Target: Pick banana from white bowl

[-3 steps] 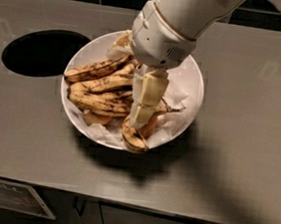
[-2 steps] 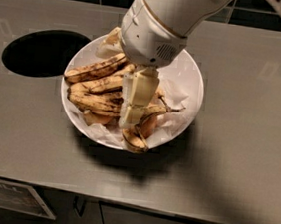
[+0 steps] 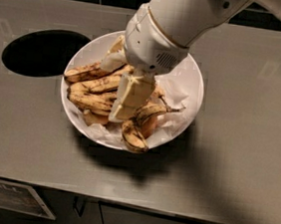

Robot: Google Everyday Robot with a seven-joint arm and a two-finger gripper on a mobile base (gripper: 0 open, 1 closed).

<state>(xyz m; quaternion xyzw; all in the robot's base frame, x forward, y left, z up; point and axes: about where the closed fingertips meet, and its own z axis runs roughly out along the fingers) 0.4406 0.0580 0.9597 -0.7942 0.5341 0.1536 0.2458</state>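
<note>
The white bowl (image 3: 193, 79) stands on the grey counter, lined with crumpled white paper. Several long yellow bananas with brown-black speckles lie stacked in its left half. The lowest long banana (image 3: 89, 102) runs almost straight toward the bowl's middle. My gripper (image 3: 125, 105) hangs from the white arm (image 3: 180, 18) above the bowl's centre, and its cream tip reaches down to the right ends of those bananas. A short, strongly curved banana (image 3: 134, 133) lies at the bowl's front rim. The arm hides the back of the bowl.
A dark round hole (image 3: 41, 51) opens in the counter (image 3: 245, 160) left of the bowl. Pale orange fruit pieces (image 3: 149, 126) lie in the bowl by the curved banana. Dark tiles run along the back. Cabinet fronts sit below the counter's front edge.
My gripper has moved left across the bowl, from over the curved banana toward the stacked long bananas. The bananas and the bowl have not moved.
</note>
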